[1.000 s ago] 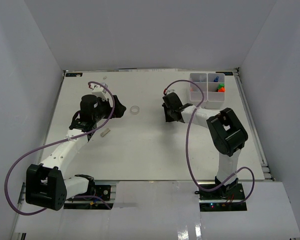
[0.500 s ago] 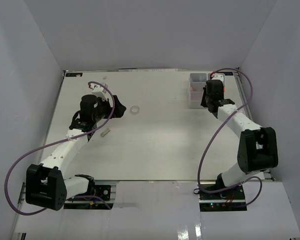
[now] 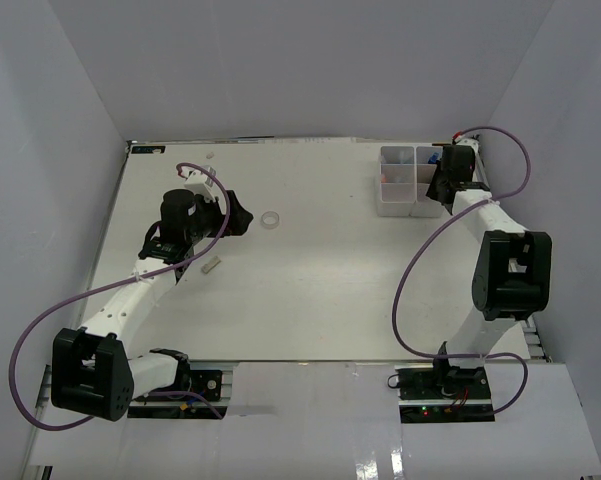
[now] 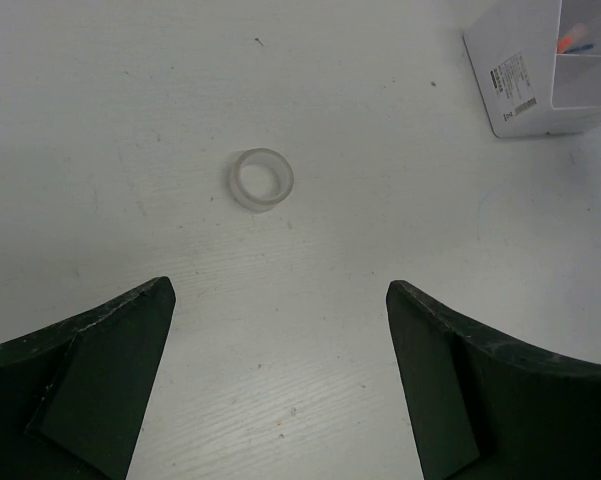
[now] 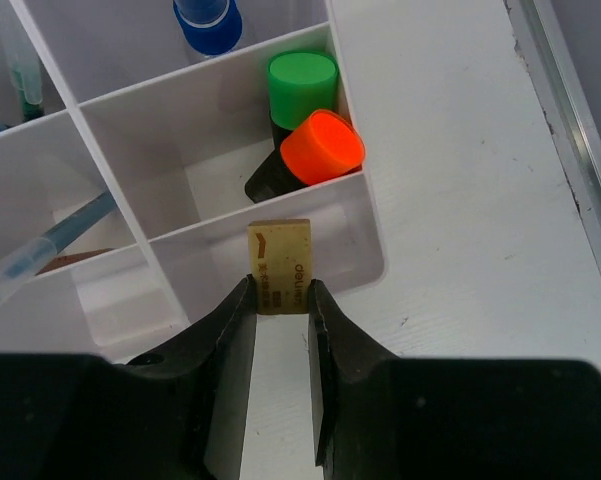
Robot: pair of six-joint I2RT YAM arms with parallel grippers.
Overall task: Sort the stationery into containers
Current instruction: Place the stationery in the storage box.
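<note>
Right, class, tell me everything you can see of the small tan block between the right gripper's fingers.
The tan block is a small, matte rectangular slab, eraser-like, with dark red print on its face, too small to read. It stands upright, pinched on both sides by the right gripper's black fingers. It sits at the end compartment of the white organiser box, beside the compartment with the green-capped marker and orange-capped marker. Whether it touches the box is unclear.

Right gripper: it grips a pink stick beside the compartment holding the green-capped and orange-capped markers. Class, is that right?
No. The right wrist view shows the right gripper gripping a tan block, not a pink stick; the green-capped marker and orange-capped marker do sit in the compartment beside it.
</note>
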